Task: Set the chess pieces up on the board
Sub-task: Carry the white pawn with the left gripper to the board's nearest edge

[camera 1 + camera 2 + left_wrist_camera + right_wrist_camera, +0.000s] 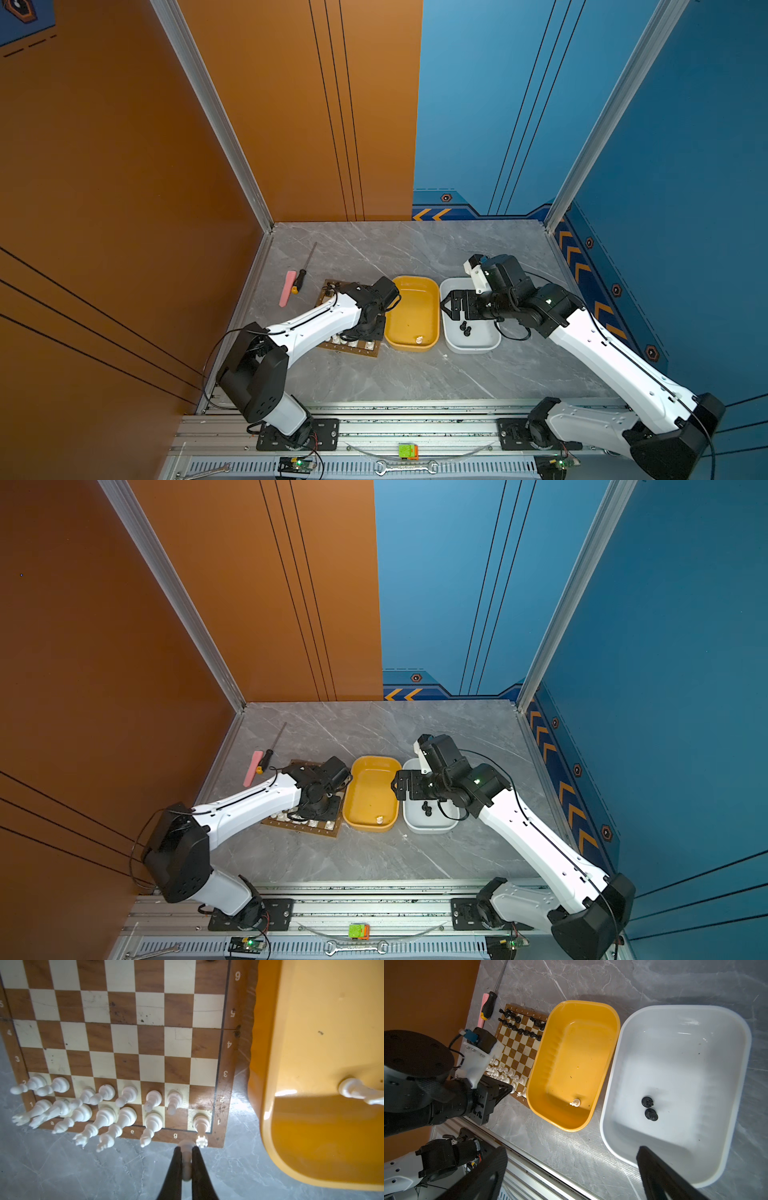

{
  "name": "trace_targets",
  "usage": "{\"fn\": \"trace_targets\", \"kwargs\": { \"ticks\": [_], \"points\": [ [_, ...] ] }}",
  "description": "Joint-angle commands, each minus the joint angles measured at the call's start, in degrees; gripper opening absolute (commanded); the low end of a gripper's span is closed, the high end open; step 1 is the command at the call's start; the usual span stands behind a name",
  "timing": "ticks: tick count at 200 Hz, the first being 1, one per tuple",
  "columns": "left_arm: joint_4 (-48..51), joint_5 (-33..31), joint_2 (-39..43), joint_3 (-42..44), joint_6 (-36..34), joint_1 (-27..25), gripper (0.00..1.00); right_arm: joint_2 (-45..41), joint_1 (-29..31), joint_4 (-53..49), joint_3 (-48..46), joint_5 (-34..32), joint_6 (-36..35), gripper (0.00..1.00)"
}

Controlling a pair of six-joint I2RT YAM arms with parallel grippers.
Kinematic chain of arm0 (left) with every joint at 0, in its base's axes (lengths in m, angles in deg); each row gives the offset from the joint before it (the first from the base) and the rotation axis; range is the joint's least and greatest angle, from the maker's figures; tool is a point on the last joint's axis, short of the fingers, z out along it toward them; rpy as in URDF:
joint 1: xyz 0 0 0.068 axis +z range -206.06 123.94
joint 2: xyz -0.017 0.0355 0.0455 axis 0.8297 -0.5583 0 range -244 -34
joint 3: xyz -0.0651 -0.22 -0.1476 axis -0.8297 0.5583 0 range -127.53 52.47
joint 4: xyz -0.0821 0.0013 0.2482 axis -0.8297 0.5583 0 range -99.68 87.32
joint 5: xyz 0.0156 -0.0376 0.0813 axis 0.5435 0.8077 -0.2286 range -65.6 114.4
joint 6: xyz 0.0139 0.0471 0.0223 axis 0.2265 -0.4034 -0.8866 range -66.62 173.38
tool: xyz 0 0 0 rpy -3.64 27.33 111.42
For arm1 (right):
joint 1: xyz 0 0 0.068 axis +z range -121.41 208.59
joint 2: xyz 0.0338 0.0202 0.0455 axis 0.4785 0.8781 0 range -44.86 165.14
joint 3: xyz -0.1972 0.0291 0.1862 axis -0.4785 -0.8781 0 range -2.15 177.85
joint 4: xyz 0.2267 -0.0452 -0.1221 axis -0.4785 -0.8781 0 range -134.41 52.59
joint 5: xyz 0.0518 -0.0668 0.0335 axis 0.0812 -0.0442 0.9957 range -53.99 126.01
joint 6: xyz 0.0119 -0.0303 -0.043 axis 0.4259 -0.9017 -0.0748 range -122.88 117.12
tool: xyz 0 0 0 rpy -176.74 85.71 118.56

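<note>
Cream piece (186,1164) pinched in left gripper (186,1148) at board (227,1057) edge, right gripper (444,308) agape near black pieces (651,1114)

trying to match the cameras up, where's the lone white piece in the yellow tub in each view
Both top views: lone white piece at the near end of the yellow tub, toward the white tub.
Left wrist: the piece is inside the tub, cut off by the frame edge.
Right wrist: the piece is on the tub floor, near an end wall.
Shared landmark: the yellow tub, beside the board.
</note>
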Motion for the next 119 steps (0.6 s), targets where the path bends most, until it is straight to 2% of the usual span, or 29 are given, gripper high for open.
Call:
{"fn": "trace_targets", "kwargs": {
  "ticks": [1,119],
  "points": [
    [-1.12,1.11,-1.98,-1.60,-1.63,0.46,0.06,-0.65,0.27,-0.38,1.10,-2.15,0.98,1.00],
    [-3.36,2.93,-8.94,-4.36,-3.47,1.62,0.07,0.04,-1.84,-0.74,1.26,-1.95,0.53,1.00]
  ]
}}
